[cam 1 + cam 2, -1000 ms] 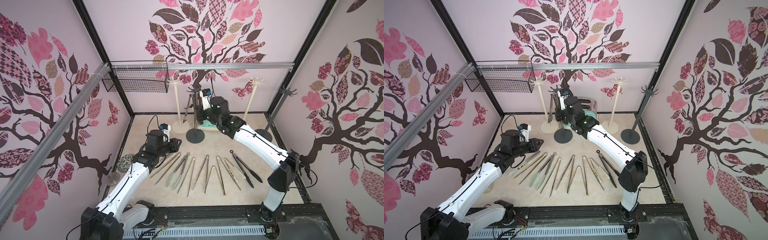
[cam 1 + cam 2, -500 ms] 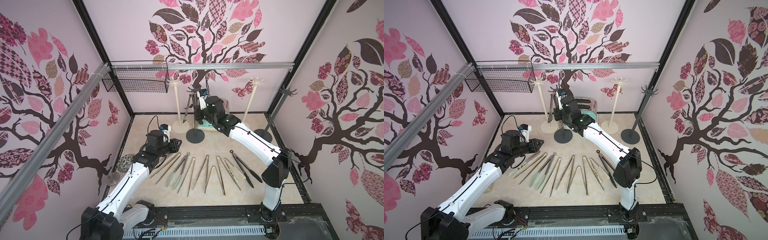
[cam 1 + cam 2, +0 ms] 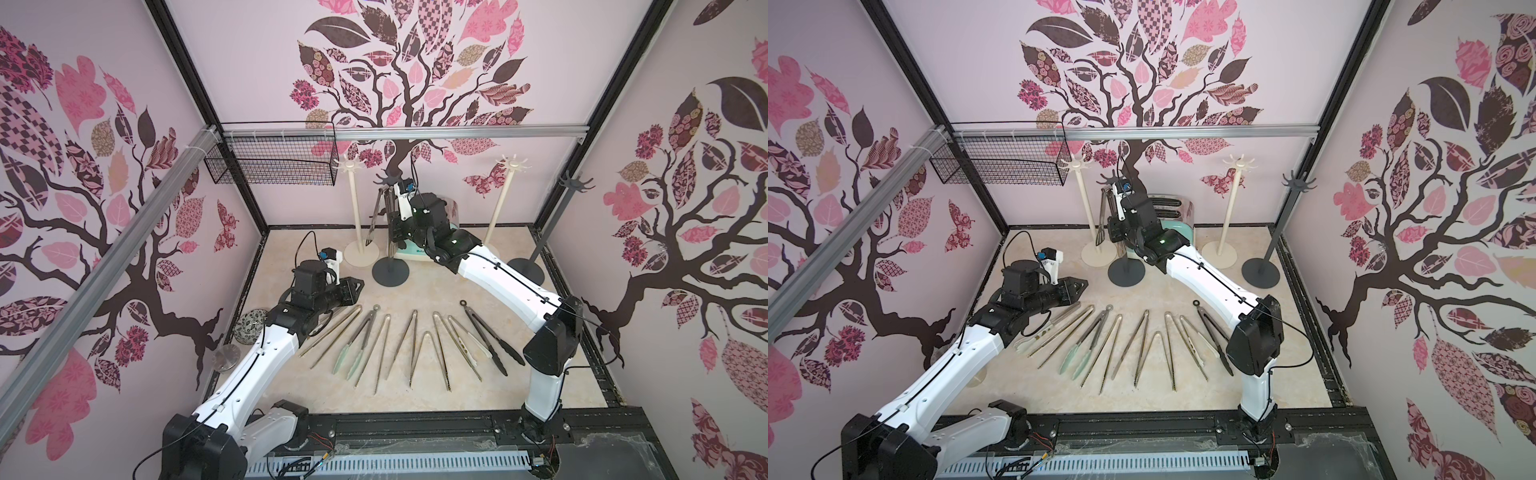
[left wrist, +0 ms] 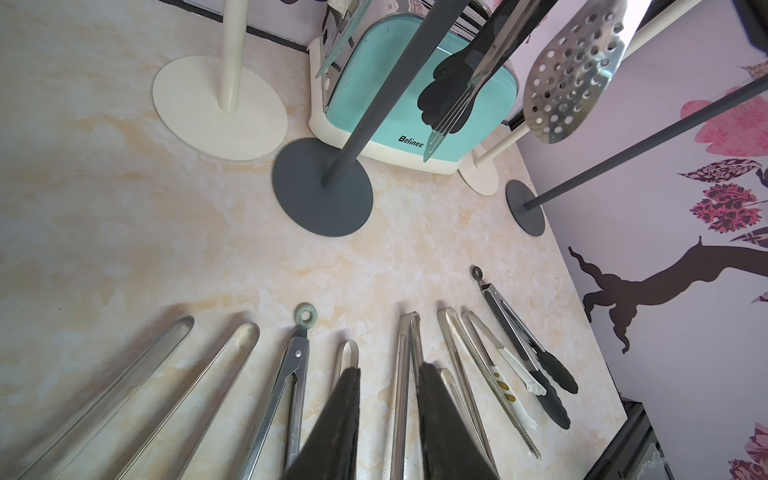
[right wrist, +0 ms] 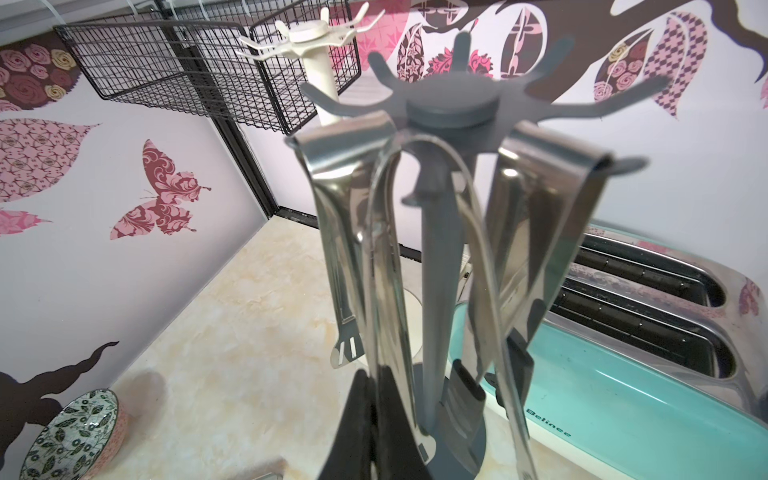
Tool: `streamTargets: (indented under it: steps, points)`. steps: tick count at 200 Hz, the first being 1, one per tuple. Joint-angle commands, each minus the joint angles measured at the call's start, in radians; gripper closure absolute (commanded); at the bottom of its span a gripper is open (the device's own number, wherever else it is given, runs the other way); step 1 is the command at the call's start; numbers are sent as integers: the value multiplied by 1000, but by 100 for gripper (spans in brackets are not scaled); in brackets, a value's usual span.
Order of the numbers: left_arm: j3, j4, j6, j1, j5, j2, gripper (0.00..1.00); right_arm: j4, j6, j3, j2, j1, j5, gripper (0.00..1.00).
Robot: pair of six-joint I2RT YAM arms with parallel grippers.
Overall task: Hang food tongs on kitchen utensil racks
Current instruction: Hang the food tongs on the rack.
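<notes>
Several food tongs lie fanned out on the table, among them a mint-tipped pair (image 3: pixel 345 358) (image 3: pixel 1073 361). My left gripper (image 3: pixel 355 286) (image 4: pixel 390 368) hovers part open, well above them, holding nothing. My right gripper (image 3: pixel 395 237) (image 5: pixel 376 399) is at the nearer dark grey utensil rack (image 3: pixel 390 270) (image 5: pixel 442 291). It is shut on one arm of thin steel tongs (image 5: pixel 386 270) whose bend arches over the crown's hooks. Two more steel tongs (image 5: pixel 345 249) (image 5: pixel 540 228) hang there. Two cream racks (image 3: pixel 352 199) (image 3: pixel 500 199) and another dark grey rack (image 3: pixel 552 220) stand empty.
A mint and chrome toaster (image 3: pixel 451 212) (image 5: pixel 623 395) sits right behind the loaded rack. A black wire basket (image 3: pixel 274 166) hangs on the back-left rail. A patterned bowl (image 3: pixel 249 330) and a small steel disc (image 3: pixel 226 357) lie by the left wall.
The right arm has swung slightly left and stretched further toward the dark grey rack, gripper still shut. The left arm has not moved.
</notes>
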Motion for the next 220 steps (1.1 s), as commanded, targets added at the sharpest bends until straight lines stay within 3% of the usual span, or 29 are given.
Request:
streamTargets:
  steps: [1,107,220]
  points:
    - [-14,20,2,-3,6,-12,73,6,-2,-26,11,4,8,100]
    - [-14,23,3,-3,6,-5,73,25,17,-99,-4,-13,-1,100]
    - [-10,16,1,-3,-1,0,72,25,26,-108,-15,-16,-9,79]
